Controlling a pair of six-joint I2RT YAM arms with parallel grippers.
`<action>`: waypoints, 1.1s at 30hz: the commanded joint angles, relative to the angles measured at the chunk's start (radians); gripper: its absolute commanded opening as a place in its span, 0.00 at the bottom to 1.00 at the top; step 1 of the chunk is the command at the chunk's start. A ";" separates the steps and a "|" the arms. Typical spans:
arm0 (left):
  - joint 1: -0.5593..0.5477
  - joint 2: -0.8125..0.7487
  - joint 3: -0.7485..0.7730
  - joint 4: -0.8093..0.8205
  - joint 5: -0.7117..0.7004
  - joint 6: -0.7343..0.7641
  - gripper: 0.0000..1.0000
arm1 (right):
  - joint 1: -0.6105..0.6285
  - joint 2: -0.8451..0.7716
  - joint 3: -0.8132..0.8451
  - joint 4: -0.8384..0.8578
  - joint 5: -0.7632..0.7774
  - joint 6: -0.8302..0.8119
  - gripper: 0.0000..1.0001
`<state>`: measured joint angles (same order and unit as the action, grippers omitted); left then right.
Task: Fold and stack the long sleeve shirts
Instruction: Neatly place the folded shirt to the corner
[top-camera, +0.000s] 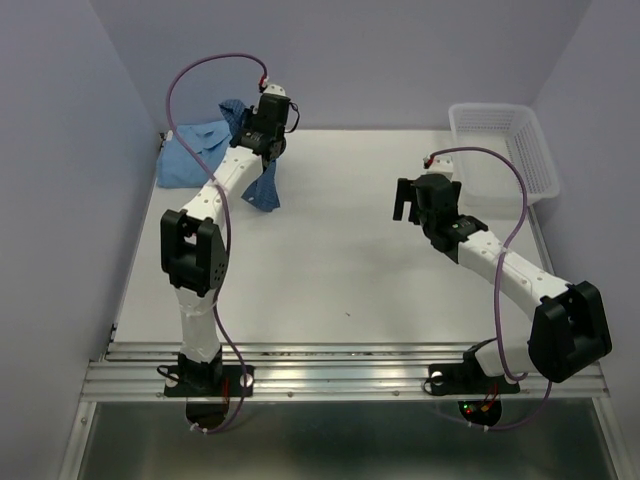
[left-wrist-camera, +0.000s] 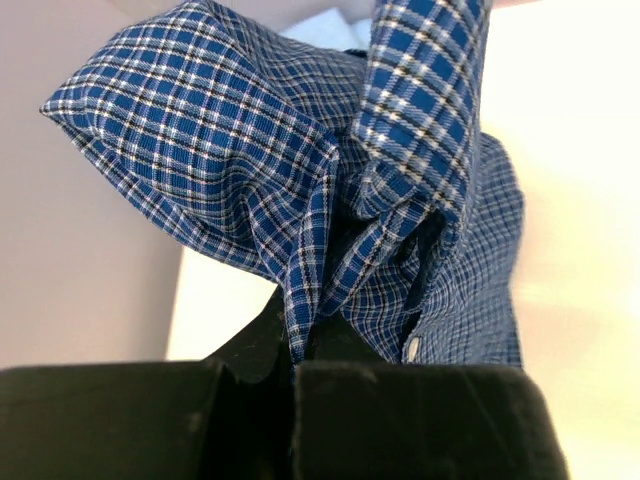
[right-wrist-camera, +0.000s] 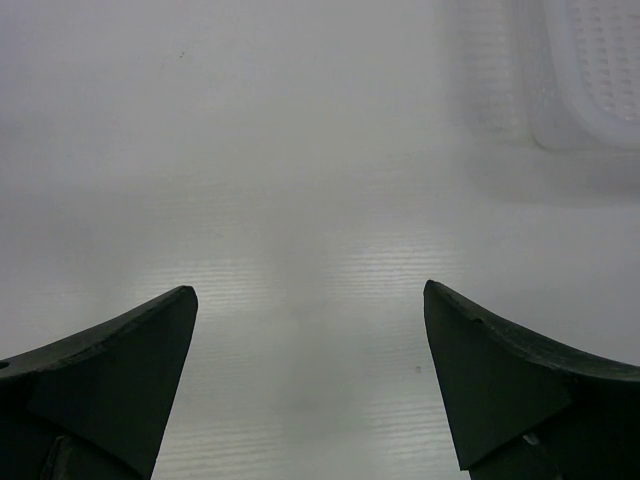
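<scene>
My left gripper (left-wrist-camera: 296, 368), clenched on the dark blue checked shirt (left-wrist-camera: 230, 150), holds it up at the far left beside the light blue shirt (top-camera: 193, 152), while my right gripper (right-wrist-camera: 310, 370) gapes idle at the right; this is the stacking step, and next, I judge, the shirt needs laying on the light blue one.

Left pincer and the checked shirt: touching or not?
Touching. The left wrist view shows the left pincer shut on a fold of the checked shirt, the cloth pinched with no gap.
</scene>
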<state>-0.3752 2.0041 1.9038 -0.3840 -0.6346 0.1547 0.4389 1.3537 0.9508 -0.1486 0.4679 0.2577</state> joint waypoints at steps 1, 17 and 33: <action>0.005 -0.082 0.058 0.072 -0.111 0.141 0.00 | 0.000 -0.036 -0.001 0.044 0.041 -0.017 1.00; 0.036 -0.123 0.267 0.128 0.033 0.278 0.00 | 0.000 -0.053 -0.012 0.047 0.020 -0.015 1.00; 0.229 0.076 0.394 0.134 0.334 0.215 0.00 | 0.000 -0.016 0.008 0.032 0.038 -0.014 1.00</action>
<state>-0.1905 2.0327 2.2158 -0.3256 -0.3943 0.3794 0.4389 1.3338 0.9489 -0.1482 0.4900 0.2493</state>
